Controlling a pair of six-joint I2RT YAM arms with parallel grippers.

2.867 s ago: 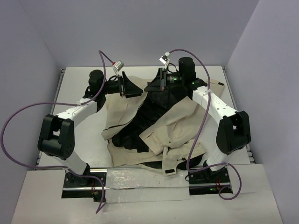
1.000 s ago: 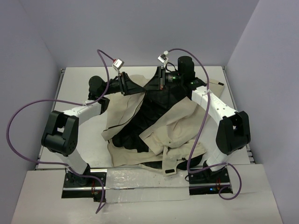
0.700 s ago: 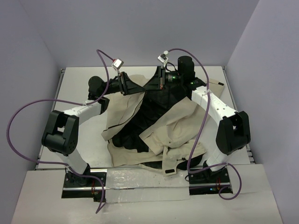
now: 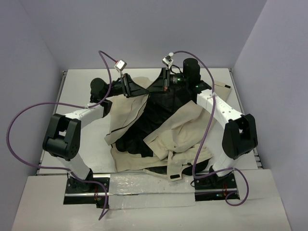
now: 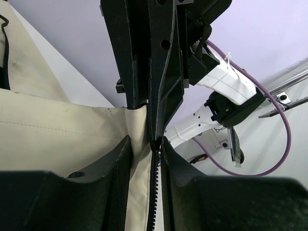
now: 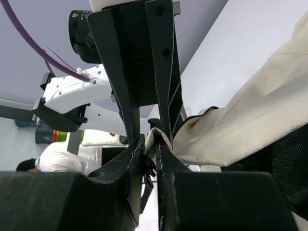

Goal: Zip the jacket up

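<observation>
The beige jacket (image 4: 180, 126) lies spread on the table with its black lining (image 4: 159, 108) showing. At the far side my left gripper (image 4: 129, 86) is shut on one front edge. In the left wrist view that gripper (image 5: 147, 140) pinches beige cloth (image 5: 57, 139), and the dark zipper teeth (image 5: 153, 192) run down between its fingers (image 5: 120, 161). My right gripper (image 4: 165, 83) is shut on the same front edge at the collar end. In the right wrist view it (image 6: 150, 140) clamps a folded beige hem (image 6: 240, 122), with a small dark zipper part hanging just below the jaws.
Purple cables (image 4: 19, 122) loop off both arms. The white table (image 4: 82, 144) ends at walls on the left, right and far sides. A metal rail (image 4: 144, 185) with both arm bases runs along the near edge. The jacket's lower hem (image 4: 144, 163) is bunched near the rail.
The left arm's elbow has swung inward and its gripper has edged slightly toward the far wall with the jacket edge. Over the last second both grippers barely moved.
</observation>
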